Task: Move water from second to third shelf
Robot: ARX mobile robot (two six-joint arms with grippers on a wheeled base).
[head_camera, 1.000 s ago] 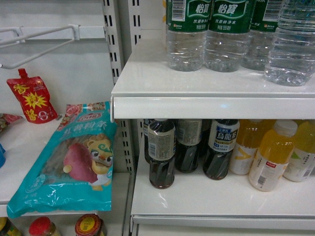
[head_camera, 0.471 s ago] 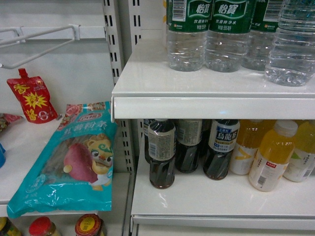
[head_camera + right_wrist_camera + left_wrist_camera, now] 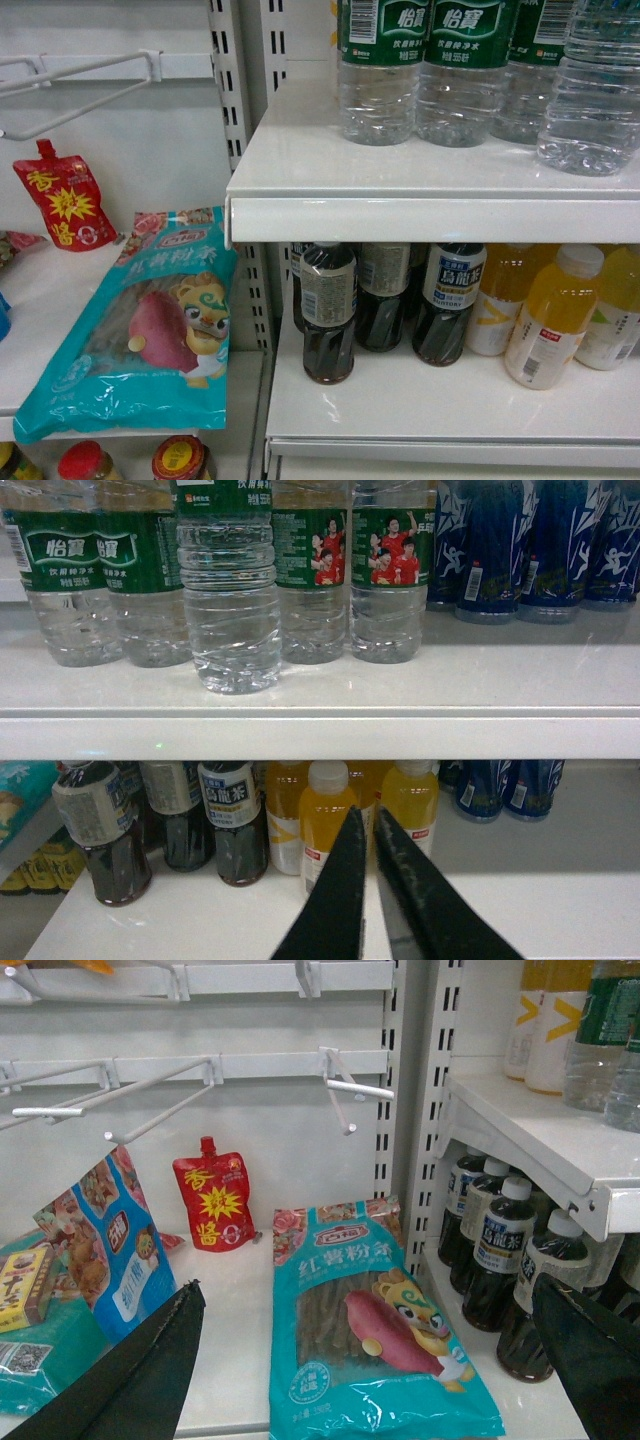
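On the upper shelf (image 3: 400,180) nothing has shifted; water (image 3: 228,600) stands untouched. Right gripper (image 3: 368,825) nearly closed, empty; left gripper (image 3: 370,1360) wide open, empty. Grasp not started.

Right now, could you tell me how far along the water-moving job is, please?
Nothing looks done: the clear ribbed plastic water bottles with green labels all stand on the upper white shelf. Nothing is in hand: the right end effector is shut and empty before the yellow juice bottles, and the left end effector hangs open. Grasping, lifting and placing a bottle remain.
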